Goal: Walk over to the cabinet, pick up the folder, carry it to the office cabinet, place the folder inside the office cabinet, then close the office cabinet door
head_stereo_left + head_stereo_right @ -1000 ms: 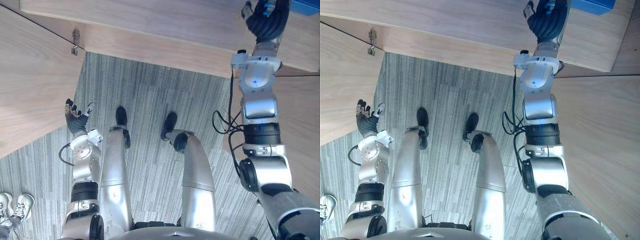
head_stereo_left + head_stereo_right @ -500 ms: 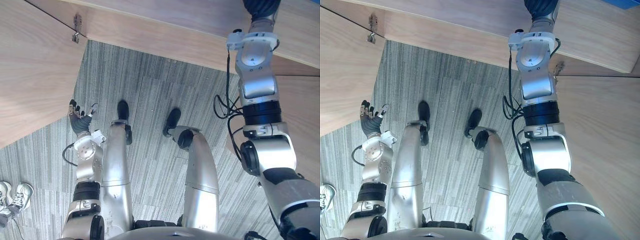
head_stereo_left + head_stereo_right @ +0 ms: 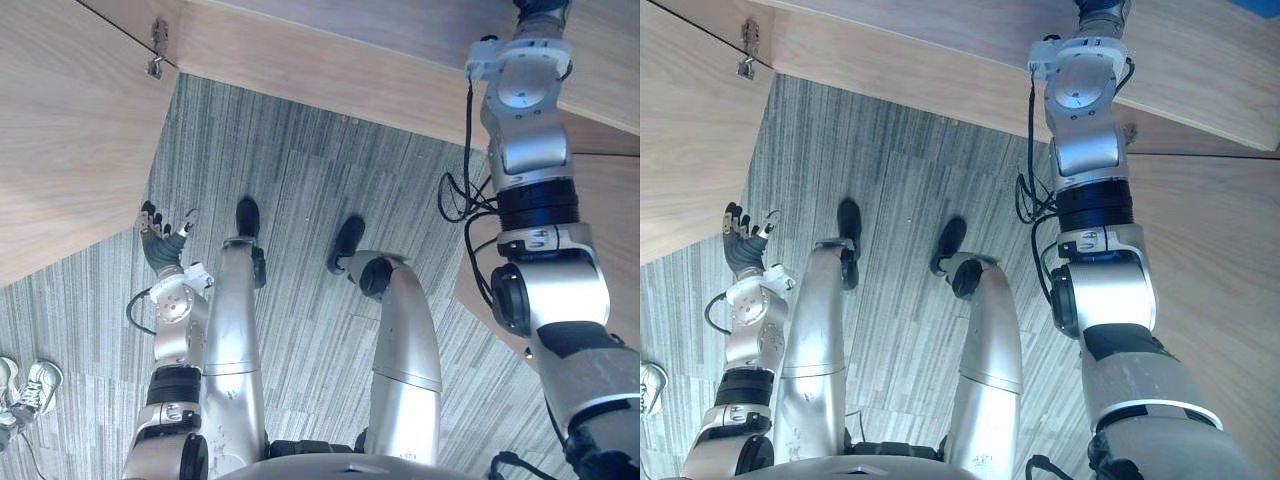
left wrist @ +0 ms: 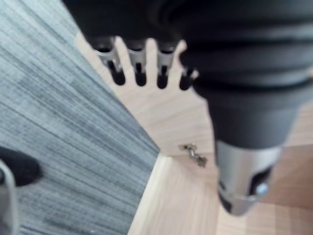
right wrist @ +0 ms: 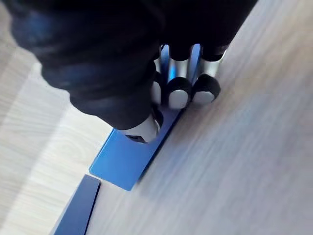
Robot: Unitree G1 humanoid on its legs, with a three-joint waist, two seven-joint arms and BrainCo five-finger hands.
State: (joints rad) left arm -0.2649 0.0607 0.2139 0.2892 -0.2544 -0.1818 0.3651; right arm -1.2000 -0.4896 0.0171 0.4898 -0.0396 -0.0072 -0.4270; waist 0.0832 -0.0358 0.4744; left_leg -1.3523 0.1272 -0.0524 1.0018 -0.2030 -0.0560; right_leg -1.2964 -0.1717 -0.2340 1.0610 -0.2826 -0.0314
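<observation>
The blue folder [image 5: 122,161] lies flat on the light wooden cabinet top [image 5: 244,161]. My right hand [image 5: 178,95] is on it, with the fingers curled over one edge and the thumb [image 5: 142,128] pressed onto its face. In the left eye view my right arm [image 3: 530,150] stretches up over the cabinet top [image 3: 330,50] and leaves the view at the top. My left hand [image 3: 158,240] hangs low at my left side with its fingers [image 4: 139,68] straight, holding nothing.
A second dark blue flat piece [image 5: 78,208] lies beside the folder. A wooden door panel [image 3: 60,150] with a metal hinge [image 3: 155,65] stands at the left. Grey striped carpet [image 3: 300,200] covers the floor. A person's shoes [image 3: 30,385] show at the lower left.
My right arm has reached further over the cabinet top, and its hand has left the top of the eye views. The camera has shifted a little. The left hand has hardly moved.
</observation>
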